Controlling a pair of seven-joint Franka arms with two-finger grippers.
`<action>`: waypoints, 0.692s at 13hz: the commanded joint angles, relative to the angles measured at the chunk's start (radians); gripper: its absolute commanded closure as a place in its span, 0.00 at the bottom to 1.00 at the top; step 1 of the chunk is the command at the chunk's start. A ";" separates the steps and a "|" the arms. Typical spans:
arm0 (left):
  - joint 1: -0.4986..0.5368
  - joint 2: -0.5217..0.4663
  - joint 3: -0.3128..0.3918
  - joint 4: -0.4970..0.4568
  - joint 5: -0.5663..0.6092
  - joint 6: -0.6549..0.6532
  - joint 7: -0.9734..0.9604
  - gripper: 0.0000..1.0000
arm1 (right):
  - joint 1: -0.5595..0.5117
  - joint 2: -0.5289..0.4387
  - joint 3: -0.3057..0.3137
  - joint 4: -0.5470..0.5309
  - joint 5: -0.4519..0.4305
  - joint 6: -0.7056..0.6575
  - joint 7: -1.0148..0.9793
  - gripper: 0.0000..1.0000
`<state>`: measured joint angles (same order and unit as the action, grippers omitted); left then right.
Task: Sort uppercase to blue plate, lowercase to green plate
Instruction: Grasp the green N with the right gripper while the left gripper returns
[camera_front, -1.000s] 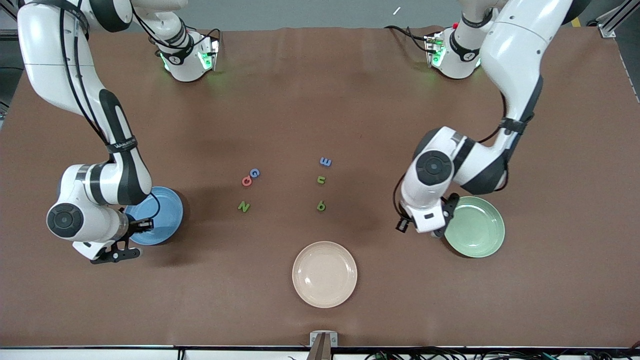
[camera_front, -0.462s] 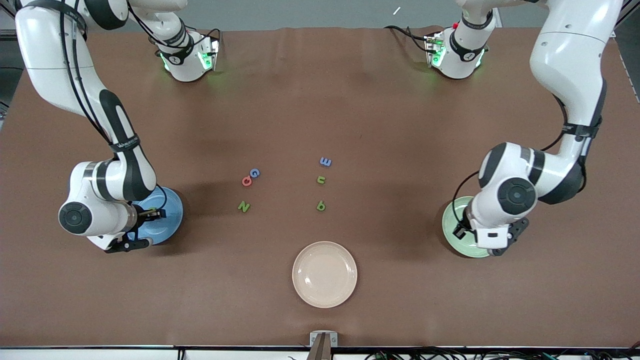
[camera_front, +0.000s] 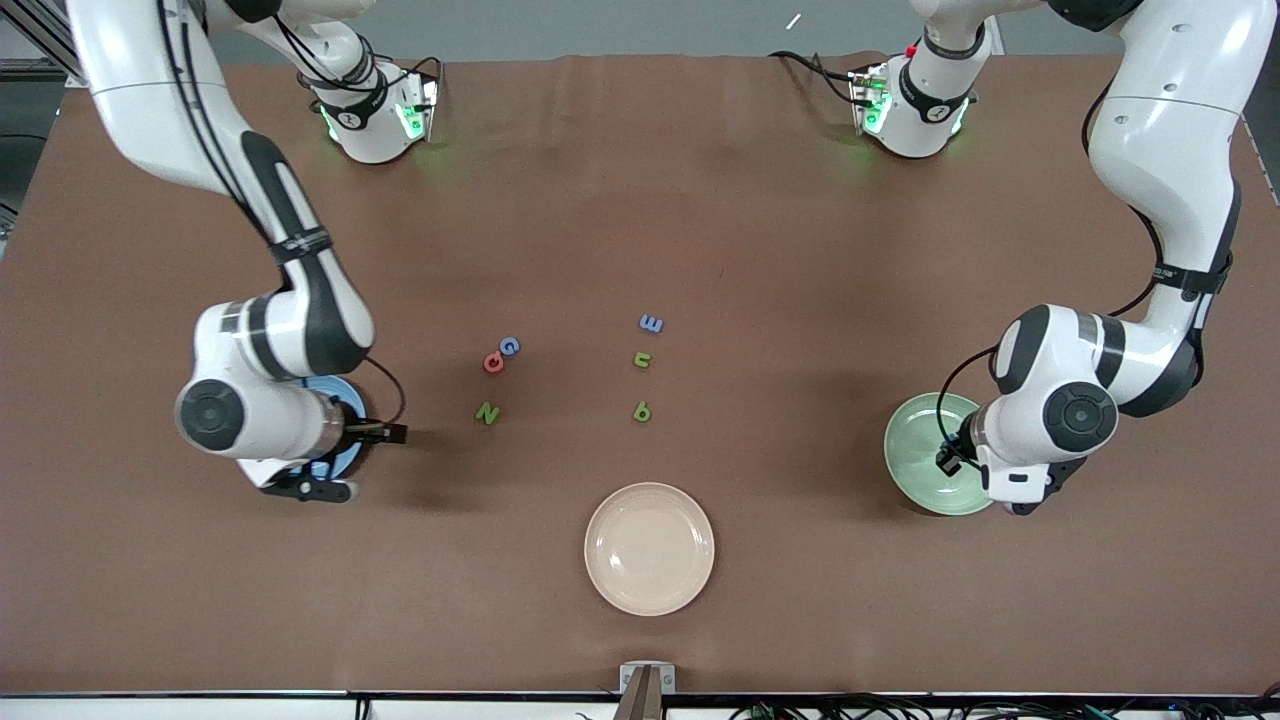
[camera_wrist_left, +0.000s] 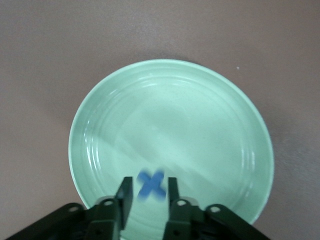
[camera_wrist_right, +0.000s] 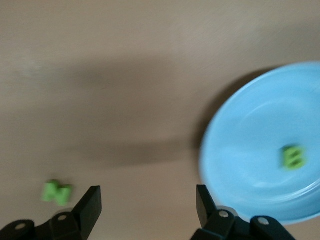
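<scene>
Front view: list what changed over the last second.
The left end effector moved from the green plate's inner edge to over the plate, the blue x between its fingers. The right end effector shifted off the blue plate, open, toward the green N; the green B lies in that plate. Table letters and the cream plate stayed put.
</scene>
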<state>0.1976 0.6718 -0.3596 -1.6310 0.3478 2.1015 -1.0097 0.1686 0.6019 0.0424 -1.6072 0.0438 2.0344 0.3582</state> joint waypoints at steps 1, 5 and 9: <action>0.002 -0.021 -0.021 -0.006 -0.015 -0.008 0.016 0.07 | 0.066 -0.007 -0.007 -0.022 0.074 0.026 0.171 0.15; -0.003 -0.046 -0.157 0.000 -0.062 -0.023 -0.012 0.19 | 0.114 0.042 -0.007 -0.085 0.114 0.151 0.263 0.15; -0.090 -0.031 -0.234 0.007 -0.057 -0.005 -0.049 0.01 | 0.150 0.056 -0.009 -0.141 0.183 0.251 0.284 0.15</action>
<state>0.1595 0.6470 -0.5923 -1.6231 0.2932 2.0963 -1.0422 0.2882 0.6723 0.0420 -1.7196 0.1756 2.2583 0.6176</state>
